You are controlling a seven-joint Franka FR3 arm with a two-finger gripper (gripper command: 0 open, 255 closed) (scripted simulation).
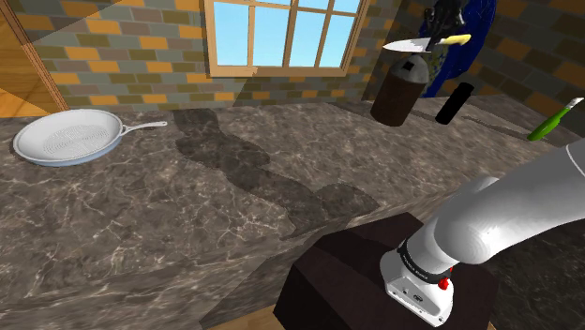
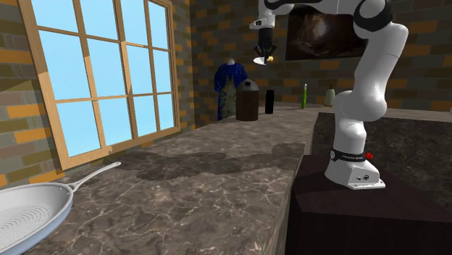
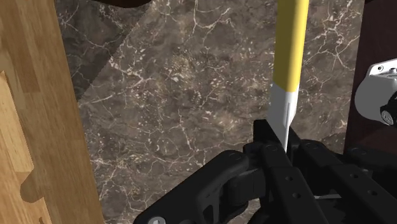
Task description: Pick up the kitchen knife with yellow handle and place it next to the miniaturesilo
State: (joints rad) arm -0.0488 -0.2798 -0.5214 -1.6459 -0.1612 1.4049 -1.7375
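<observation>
Grips yellow-handled knife [image 1: 408,44] tight in gripper [image 1: 433,36] above far edge of counter [image 1: 234,216]; lower slowly, level, just beside miniature silo [image 1: 397,89].

knife [image 3: 289,63] handle cut off at edge; blade mostly hidden by fingers [image 3: 264,137]

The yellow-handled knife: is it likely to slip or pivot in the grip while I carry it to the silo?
The knife is probably stiff: it juts straight out of the gripper. It may pivot, since the fingers seem to clasp the white blade with the long handle overhanging. Its flat shape should not roll beside the silo.
</observation>
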